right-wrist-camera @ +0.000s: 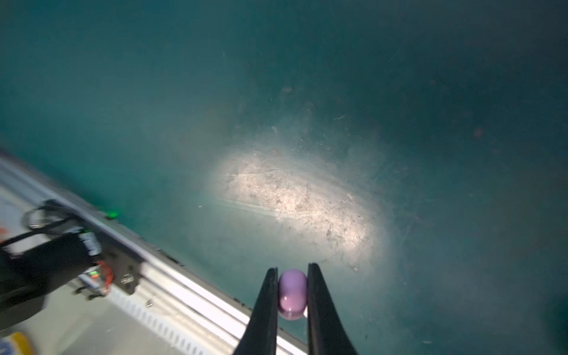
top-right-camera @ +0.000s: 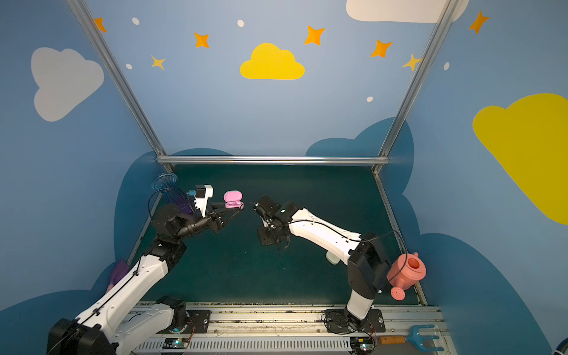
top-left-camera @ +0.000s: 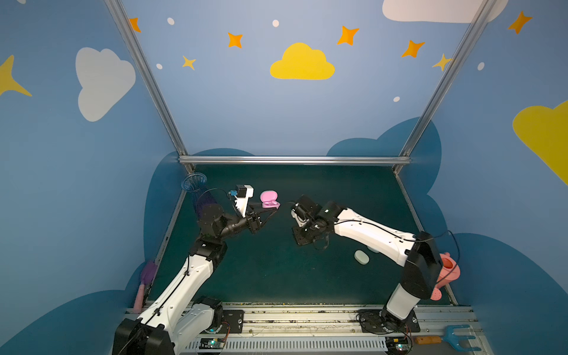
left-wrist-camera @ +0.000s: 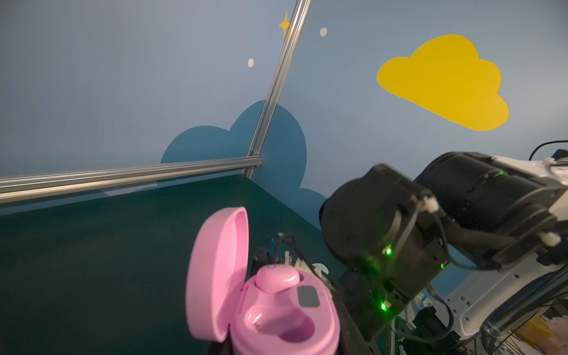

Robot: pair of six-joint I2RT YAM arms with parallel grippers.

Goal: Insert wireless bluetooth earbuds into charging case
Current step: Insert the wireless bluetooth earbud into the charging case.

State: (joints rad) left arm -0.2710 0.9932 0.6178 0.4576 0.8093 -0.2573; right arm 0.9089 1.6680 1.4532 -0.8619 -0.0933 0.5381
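Left gripper (top-left-camera: 268, 209) is clamped on the open pink charging case (top-left-camera: 269, 196), held up off the green table (top-left-camera: 276, 270), with one pink earbud (left-wrist-camera: 276, 278) seated inside. Right gripper (right-wrist-camera: 292, 270) is pinched tight on a second earbud (right-wrist-camera: 292, 293), pinkish-lilac I think (blurry view), hovering near the case.

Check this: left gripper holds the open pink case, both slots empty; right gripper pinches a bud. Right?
Wrong on the slots: in the left wrist view a bud sits in one slot of the case; only the other is empty. The rest stands: the left gripper holds the open case, the right gripper pinches a second bud.
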